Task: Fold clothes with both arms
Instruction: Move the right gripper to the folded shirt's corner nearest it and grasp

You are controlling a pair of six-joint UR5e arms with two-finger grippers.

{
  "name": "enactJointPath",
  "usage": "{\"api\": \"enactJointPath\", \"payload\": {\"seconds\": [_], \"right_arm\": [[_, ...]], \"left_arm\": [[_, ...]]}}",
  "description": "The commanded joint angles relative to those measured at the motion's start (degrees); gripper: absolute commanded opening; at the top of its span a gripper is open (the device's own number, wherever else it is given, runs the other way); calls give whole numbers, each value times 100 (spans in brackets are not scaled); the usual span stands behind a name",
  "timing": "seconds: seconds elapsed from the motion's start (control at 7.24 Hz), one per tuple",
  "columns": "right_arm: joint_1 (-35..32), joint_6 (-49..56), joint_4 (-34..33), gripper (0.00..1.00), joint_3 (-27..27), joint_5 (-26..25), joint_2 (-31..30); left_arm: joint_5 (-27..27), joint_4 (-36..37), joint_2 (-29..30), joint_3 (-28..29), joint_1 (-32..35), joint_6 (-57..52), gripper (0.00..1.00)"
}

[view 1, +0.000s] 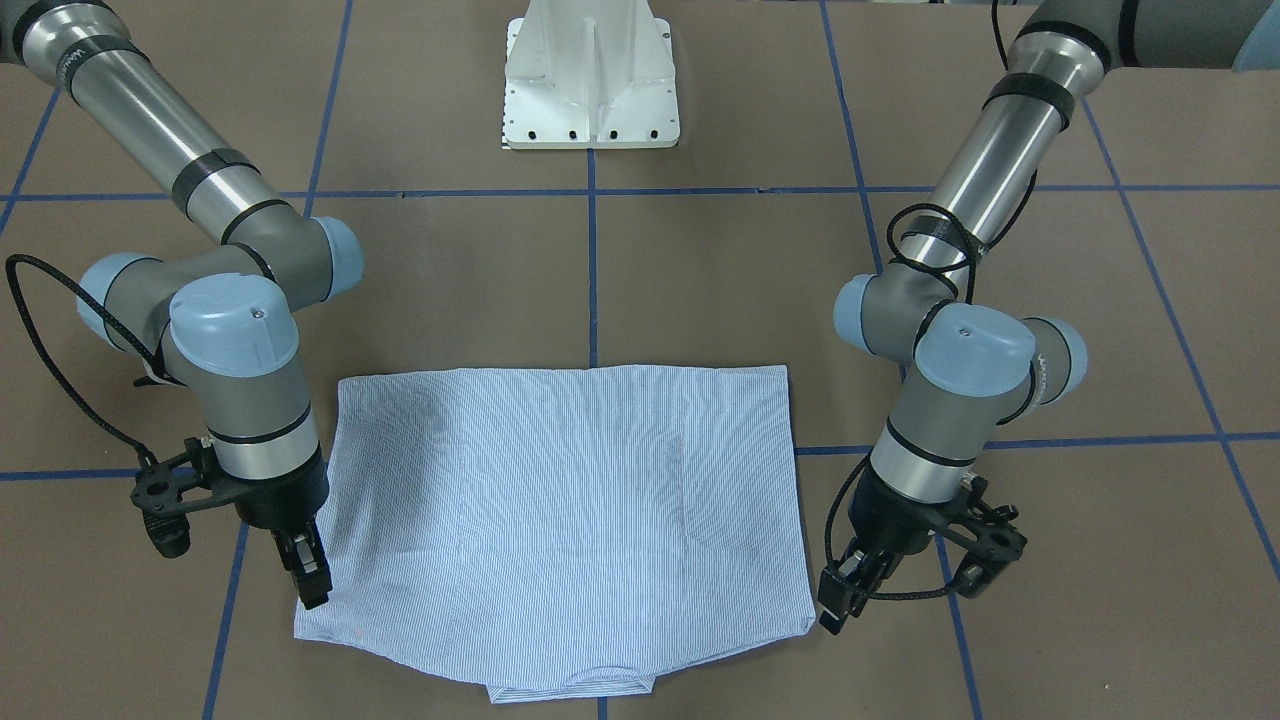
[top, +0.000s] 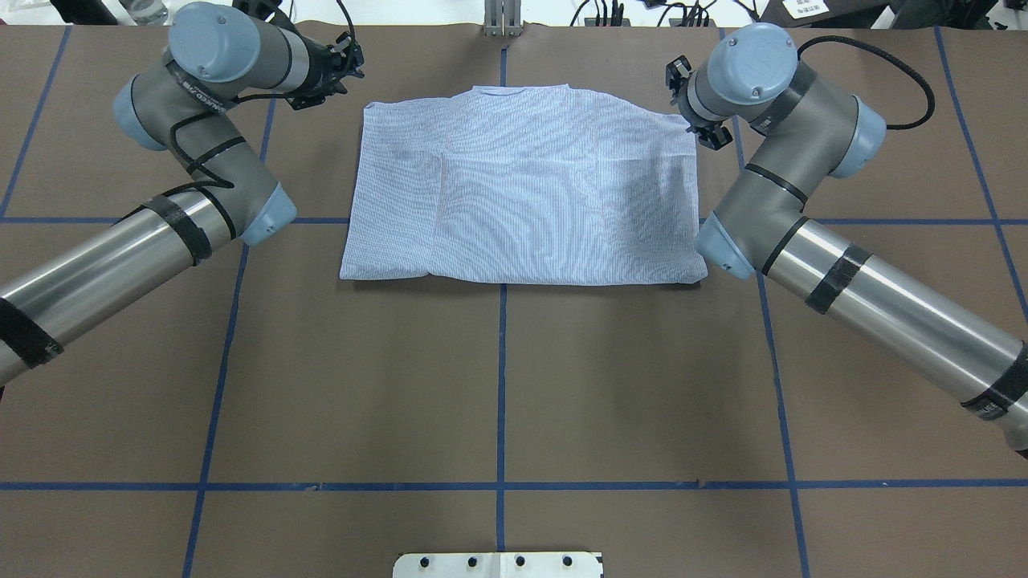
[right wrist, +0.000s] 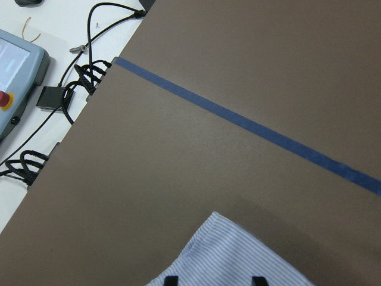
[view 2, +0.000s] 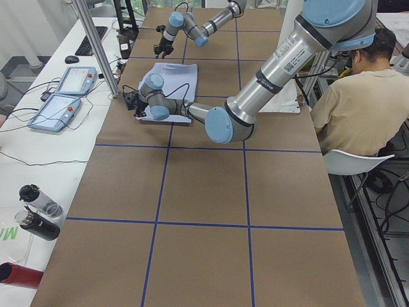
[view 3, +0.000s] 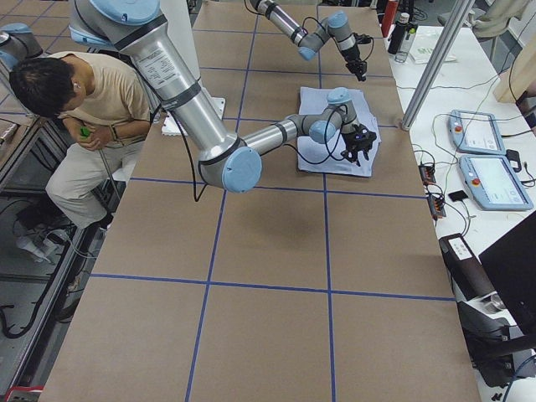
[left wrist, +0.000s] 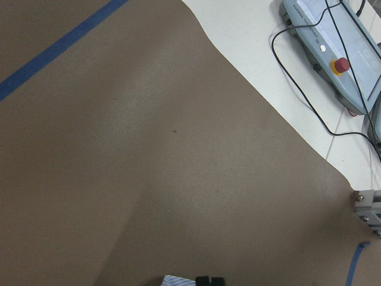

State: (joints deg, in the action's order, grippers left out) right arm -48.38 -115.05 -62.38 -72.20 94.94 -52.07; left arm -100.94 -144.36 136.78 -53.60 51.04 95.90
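Shirt count: one shirt (view 1: 560,500), blue-and-white fine stripes, folded into a neat rectangle and lying flat on the brown desk (view 1: 700,270).
Shirt position: it sits square across the middle blue tape line (view 1: 592,270), with the collar edge (view 1: 570,685) on the side turned away from the robot.
Arms: two. The left arm (view 1: 985,190) and the right arm (view 1: 150,110) each bend down at one side of the shirt.
Left claw: the left claw (view 1: 836,600) hangs just beside the shirt's collar-end corner. Its fingertips are partly open, and the wrist view shows a sliver of striped cloth right next to them. No cloth is pinched.
Right claw: the right claw (view 1: 308,575) is over the shirt's other collar-end corner. Its fingers (right wrist: 171,280) stand well apart above the stripes, with nothing between them.
Pedestal base: one, white (view 1: 590,80), well apart from the shirt on the plain-edge side.
Control pendants: two, (view 3: 477,131) and (view 3: 500,182), on the white bench past the shirt's collar side. One shows a red stop button (left wrist: 341,64).
Bottles: two, (view 2: 39,199) and (view 2: 35,225), far from the shirt along that same bench.
Person: one, seated (view 2: 358,109), well away from the shirt behind the robot's side of the desk.
Writing: there is pale lettering on the arm joints and a sticker on the near arm tube, all too small to read.
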Motion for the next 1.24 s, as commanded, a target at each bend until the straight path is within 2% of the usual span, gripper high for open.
{"api": "enactJointPath", "payload": {"seconds": [0.0,0.28,0.55,0.83,1.11], "right_arm": [[300,-26,86,59,-1000,60,-746],[766,-79,59,65,-2047,34,-1687],[1048,-131,121,68,-2140,-28,-1955],[1233,-228,121,69,-2463,-46,-2305],[1339,-237,130,70,-2491,-90,-2413]], "left_arm": [[-31,22,-176,-403,38,-28,47],[-31,57,-441,-791,38,-37,47],[-31,66,-485,-862,38,-37,47],[-31,75,-477,-872,29,-37,47],[-31,75,-486,-863,29,-37,47]]}}
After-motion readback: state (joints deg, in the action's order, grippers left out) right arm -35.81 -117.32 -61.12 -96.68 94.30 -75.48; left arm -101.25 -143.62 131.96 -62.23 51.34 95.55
